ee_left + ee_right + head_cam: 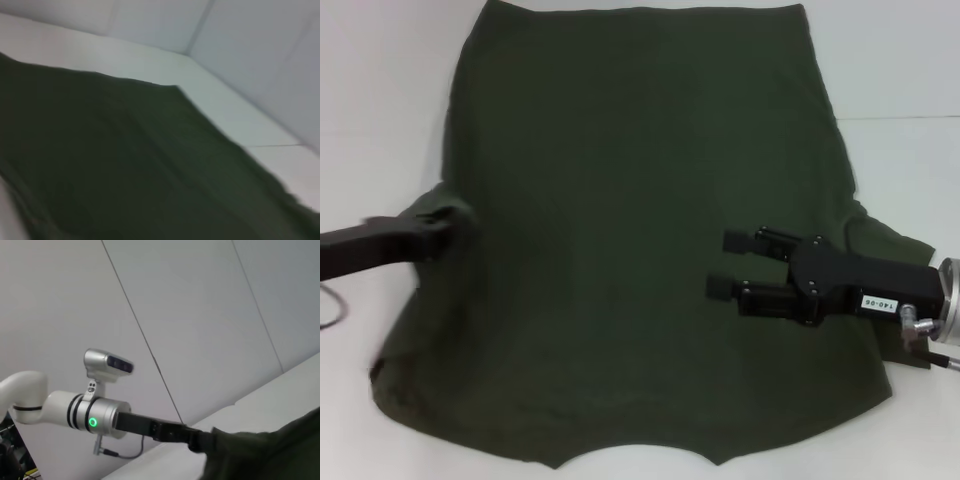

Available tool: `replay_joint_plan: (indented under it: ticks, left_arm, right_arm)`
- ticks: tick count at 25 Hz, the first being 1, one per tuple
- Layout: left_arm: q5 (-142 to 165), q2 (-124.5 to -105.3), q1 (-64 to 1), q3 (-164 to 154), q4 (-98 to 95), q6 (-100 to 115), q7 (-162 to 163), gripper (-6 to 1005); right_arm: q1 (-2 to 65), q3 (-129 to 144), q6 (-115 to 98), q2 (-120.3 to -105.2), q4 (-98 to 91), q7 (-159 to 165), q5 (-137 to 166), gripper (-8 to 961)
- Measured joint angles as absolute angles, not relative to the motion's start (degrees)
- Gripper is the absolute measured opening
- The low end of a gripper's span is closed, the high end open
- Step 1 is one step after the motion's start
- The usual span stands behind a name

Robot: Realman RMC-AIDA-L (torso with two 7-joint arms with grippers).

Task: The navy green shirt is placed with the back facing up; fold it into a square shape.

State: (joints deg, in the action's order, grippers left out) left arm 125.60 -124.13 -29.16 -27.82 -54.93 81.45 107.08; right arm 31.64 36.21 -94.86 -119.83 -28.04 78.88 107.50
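Two claws at one shirt (640, 200) spread on white surface (380, 100): left claw (448, 228) clamped on sleeve, right claw (728, 265) spread open, empty, above cloth.

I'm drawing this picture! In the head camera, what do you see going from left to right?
Left tool at the shirt's edge → shirt → right tool, open, over the shirt.

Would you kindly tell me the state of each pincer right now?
Left pincer: shut on the navy green shirt at its left edge.
Right pincer: open, above the shirt, holding nothing.
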Motion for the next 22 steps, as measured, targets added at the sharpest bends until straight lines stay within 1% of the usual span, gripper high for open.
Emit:
replay_joint_plan:
  ticks: [10,15,18,22]
  left_arm:
    - [112.6,-124.09,-29.8,-31.6,-42.0,82.6,103.7,14]
    - [111.5,-123.98,-29.2,-31.6,-40.9,83.2,102.7,204]
    - [111.4,-123.96,-28.7,-31.2,-41.1,83.3,102.3,392]
    - [110.9,-123.97,-28.5,-31.0,-40.9,84.2,100.4,588]
  right_arm:
    - [31.3,36.6,-96.5,-119.69,-28.1,78.8,107.7,880]
    - [31.1,36.6,-97.2,-119.69,-28.3,78.8,107.6,879]
    - [31.0,36.4,-97.2,-119.61,-28.5,78.9,107.5,878]
    - [30.4,35.2,-97.5,-119.16,-28.7,79.9,106.6,878]
